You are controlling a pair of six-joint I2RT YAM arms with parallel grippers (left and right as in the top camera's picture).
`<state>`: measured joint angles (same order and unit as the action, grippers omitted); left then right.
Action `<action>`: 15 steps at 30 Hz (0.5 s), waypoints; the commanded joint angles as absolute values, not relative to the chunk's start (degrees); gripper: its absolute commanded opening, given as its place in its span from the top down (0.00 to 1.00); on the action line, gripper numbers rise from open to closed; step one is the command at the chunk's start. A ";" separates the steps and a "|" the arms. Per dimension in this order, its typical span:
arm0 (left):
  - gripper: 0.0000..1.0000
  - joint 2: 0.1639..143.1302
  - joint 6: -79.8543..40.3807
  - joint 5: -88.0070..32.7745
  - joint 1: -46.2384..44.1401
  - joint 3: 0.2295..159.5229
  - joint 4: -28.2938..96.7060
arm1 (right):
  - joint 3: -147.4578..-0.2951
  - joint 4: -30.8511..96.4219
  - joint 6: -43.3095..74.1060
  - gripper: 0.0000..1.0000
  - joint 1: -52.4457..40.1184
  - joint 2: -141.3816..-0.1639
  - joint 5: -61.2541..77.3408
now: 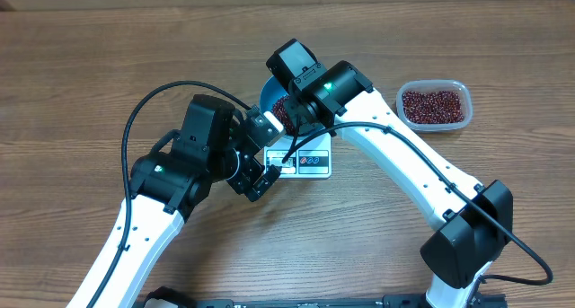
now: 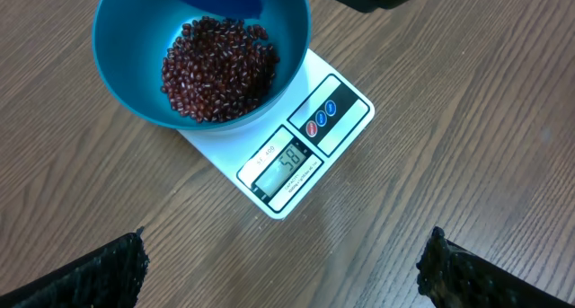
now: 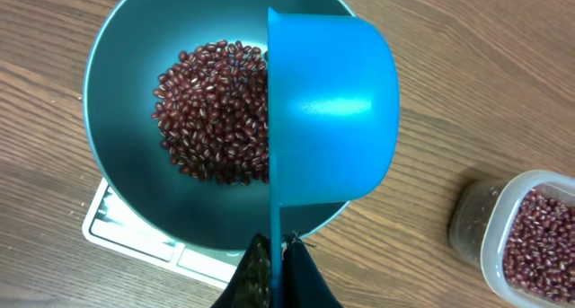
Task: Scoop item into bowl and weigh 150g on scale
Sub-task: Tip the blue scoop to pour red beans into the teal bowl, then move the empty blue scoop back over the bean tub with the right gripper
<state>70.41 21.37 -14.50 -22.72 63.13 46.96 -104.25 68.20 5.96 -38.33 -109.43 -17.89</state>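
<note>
Scale mostly beneath bowl and scoop

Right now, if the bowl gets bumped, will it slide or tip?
Bowl probably slides easily: smooth wall on a smooth scale. Tipping seems unlikely, since the beans sit low in its bottom. A hard knock might shift them.

blue bowl, red-brown beans, white scale

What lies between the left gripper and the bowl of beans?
In the left wrist view, only the scale's display end and bare wooden table separate the left gripper from the bowl.
</note>
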 commanded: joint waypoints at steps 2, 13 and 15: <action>0.01 70.39 20.99 -14.41 -22.41 63.48 46.89 | -106.15 67.94 6.15 0.96 -38.30 -107.39 -19.44; 0.00 70.39 20.99 -14.41 -22.41 63.48 46.89 | -110.37 69.14 7.60 0.96 -38.13 -107.35 -14.92; 0.01 70.39 20.97 -14.41 -22.41 63.48 46.89 | -112.22 69.87 7.97 0.96 -38.13 -107.35 -14.94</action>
<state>70.41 21.34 -14.50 -22.72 63.16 46.96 -108.44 69.76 6.87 -38.28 -109.43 -15.75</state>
